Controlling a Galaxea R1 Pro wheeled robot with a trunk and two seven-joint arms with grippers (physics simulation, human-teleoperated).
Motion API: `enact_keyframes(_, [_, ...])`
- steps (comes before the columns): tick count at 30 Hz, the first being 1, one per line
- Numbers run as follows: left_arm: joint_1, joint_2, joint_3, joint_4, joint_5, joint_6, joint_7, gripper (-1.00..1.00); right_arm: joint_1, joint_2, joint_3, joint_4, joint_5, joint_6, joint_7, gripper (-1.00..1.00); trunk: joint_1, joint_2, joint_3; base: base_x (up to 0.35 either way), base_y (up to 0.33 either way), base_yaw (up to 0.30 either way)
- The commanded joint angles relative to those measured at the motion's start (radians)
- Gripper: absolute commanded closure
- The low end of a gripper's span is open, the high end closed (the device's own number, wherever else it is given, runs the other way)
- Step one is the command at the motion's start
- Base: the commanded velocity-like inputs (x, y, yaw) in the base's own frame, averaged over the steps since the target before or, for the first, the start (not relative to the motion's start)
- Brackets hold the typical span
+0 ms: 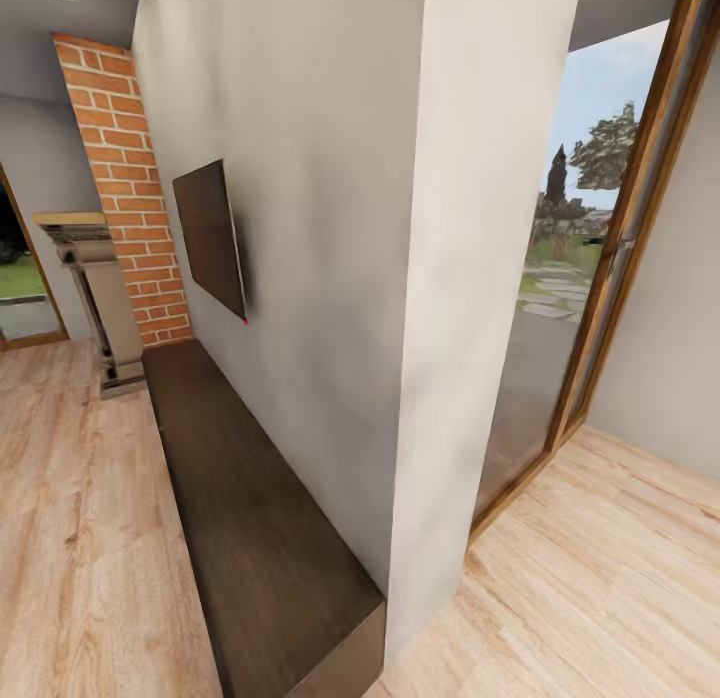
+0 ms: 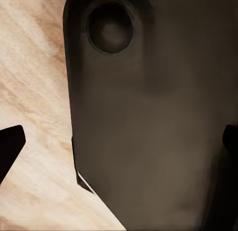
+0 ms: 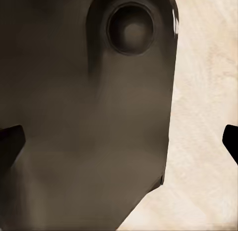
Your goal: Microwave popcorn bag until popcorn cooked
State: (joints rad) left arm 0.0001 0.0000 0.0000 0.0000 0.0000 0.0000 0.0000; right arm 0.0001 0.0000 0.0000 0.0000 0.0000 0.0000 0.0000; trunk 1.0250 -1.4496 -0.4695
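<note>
1. I am on my way: ahead of my head camera stands a pale grey wall (image 1: 330, 228) whose near corner juts toward me, with a flat dark screen (image 1: 210, 236) mounted on it and a long dark low bench (image 1: 255, 528) running along its foot

2. Further off to my left are a brick column (image 1: 125, 188) and a stone mantel (image 1: 95, 278); to my right a wood-framed glass door (image 1: 570, 308) looks out on trees and a path. Light wooden floor (image 1: 80, 538) lies on both sides of the wall

3. This looks like a living area, not the kitchen. Of the popcorn bag, the countertop and the microwave I can say only that they are somewhere beyond what my cameras take in now

4. My left gripper (image 2: 119, 141) looks down past a dark rounded body part (image 2: 148, 121) to the floor; its two dark fingertips (image 2: 10, 146) sit at opposite edges of the picture, well apart, with nothing between them

5. My right gripper (image 3: 121, 141) is the same: fingertips (image 3: 10, 141) spread wide, nothing held, a dark body part (image 3: 84, 116) and floor beyond

6. So I judge the task barely begun. Still to do: reach the kitchen, find and lift the bag, open the microwave, set the bag in, close it and run it until the popcorn is cooked
</note>
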Motion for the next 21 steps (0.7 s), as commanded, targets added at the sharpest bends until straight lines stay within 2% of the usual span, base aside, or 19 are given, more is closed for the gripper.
enact_keyframes(1, [0.000, 0.006, -0.001, -0.006, 0.003, -0.006, -0.002, -1.00, -0.002, 0.004, -0.006, 0.001, -0.006, -0.002, -0.006, -1.00, 0.000, 0.000, 0.000, 0.000, 0.000, 0.000])
enact_keyframes(9, [0.000, 0.011, -0.001, -0.026, 0.002, -0.014, -0.002, -1.00, -0.002, 0.002, 0.008, 0.000, 0.008, -0.006, -0.002, -1.00, 0.000, 0.000, 0.000, 0.000, 0.000, 0.000])
enact_keyframes(15, [0.000, 0.011, -0.002, -0.027, 0.002, -0.014, -0.002, -1.00, -0.002, 0.001, 0.004, 0.001, -0.001, -0.016, -0.002, -1.00, 0.000, 0.000, 0.000, 0.000, 0.000, -0.001])
enact_keyframes(21, [0.000, 0.011, -0.002, -0.027, 0.002, -0.014, -0.002, -1.00, -0.002, -0.005, 0.002, 0.001, -0.004, -0.039, -0.002, -1.00, 0.000, 0.000, 0.000, 0.000, 0.000, -0.160])
